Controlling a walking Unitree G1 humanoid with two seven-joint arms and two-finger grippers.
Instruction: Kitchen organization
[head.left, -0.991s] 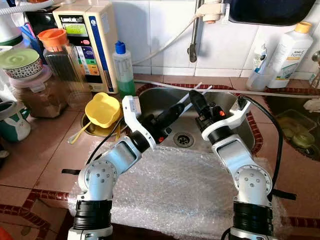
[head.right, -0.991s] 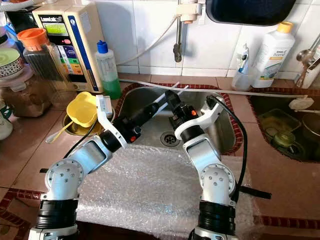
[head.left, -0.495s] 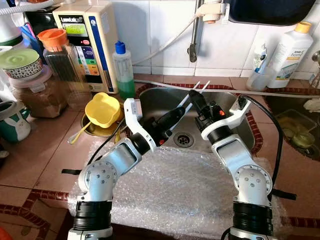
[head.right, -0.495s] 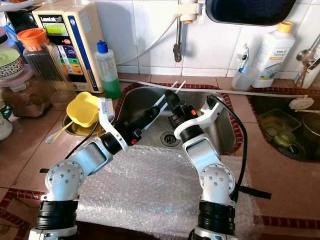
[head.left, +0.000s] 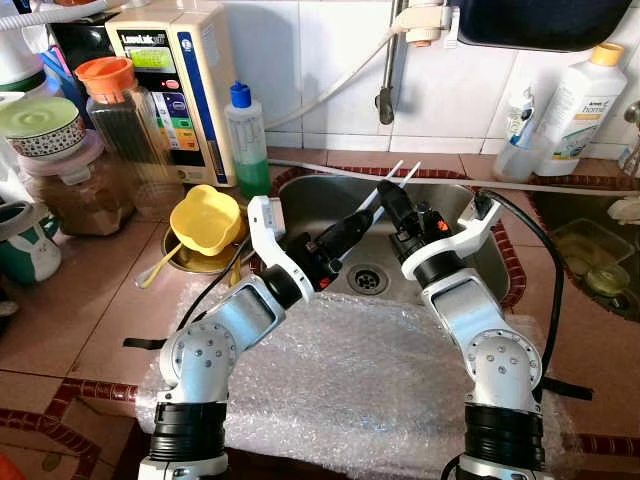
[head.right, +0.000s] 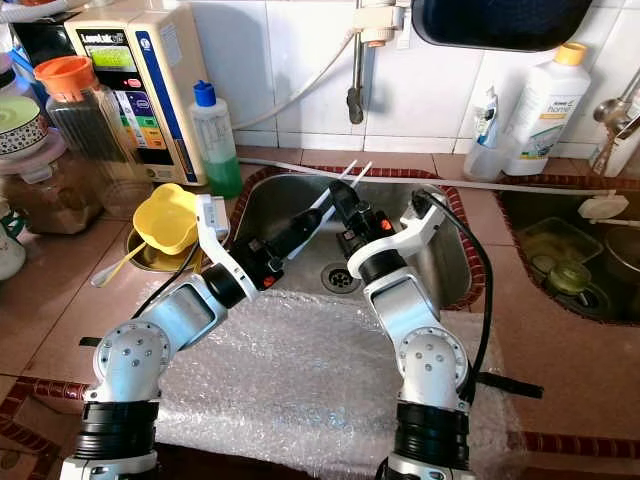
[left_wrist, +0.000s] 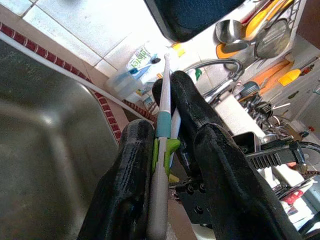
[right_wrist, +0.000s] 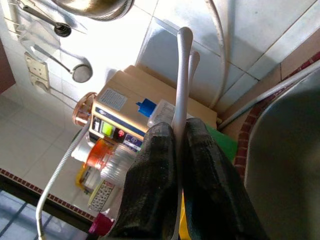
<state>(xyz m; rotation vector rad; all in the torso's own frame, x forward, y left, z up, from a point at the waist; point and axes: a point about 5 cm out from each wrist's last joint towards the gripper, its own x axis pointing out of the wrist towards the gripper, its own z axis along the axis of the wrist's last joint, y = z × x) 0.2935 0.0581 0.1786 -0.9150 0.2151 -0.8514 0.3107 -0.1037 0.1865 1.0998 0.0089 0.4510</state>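
Bubble wrap (head.left: 350, 380) is spread over the terracotta-tiled counter (head.left: 90, 310) in front of the steel sink (head.left: 320, 200), which is edged with dark red tiles. Above the basin, two white chopsticks (head.left: 385, 185) are held between both grippers. The left gripper (head.left: 350, 228) is seen with its fingers (left_wrist: 131, 165) pressed around the sticks, though a gap is left on one side; the right gripper (head.left: 390, 205) is clamped tight on the same pair. White wall tiles are seen behind. A water purifier (head.left: 180, 80), a green soap bottle (head.left: 246, 140) and jars (head.left: 120, 110) are ranged at the left, a yellow bowl (head.left: 205, 220) lies near the sink, and a white detergent bottle (head.left: 580, 100) is stood at the right.
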